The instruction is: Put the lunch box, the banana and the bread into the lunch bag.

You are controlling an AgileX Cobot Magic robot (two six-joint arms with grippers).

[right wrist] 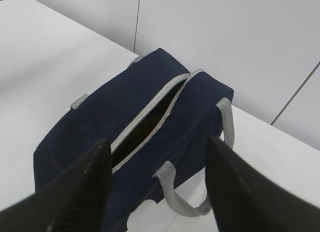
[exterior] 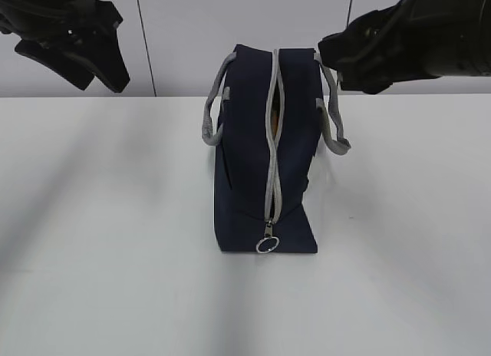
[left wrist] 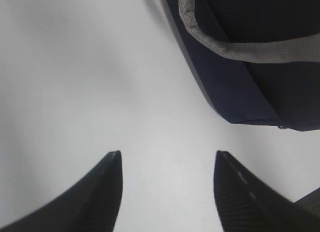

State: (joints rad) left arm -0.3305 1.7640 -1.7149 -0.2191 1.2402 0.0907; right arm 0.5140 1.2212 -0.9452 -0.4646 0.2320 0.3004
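The navy lunch bag (exterior: 253, 164) stands upright in the middle of the white table, its grey zipper (exterior: 273, 133) partly open with the ring pull (exterior: 267, 245) at the near end. A sliver of yellow shows through the gap (exterior: 271, 120); I cannot tell which item it is. The lunch box, banana and bread are otherwise hidden. My left gripper (left wrist: 167, 159) is open and empty, raised left of the bag (left wrist: 250, 57). My right gripper (right wrist: 157, 144) is open and empty, high above the bag's (right wrist: 145, 127) right side and grey handle (right wrist: 180, 199).
The white table (exterior: 100, 218) spreads around the bag. A grey panelled wall (exterior: 176, 34) stands behind it. The bag's grey handles (exterior: 215, 110) hang out to both sides.
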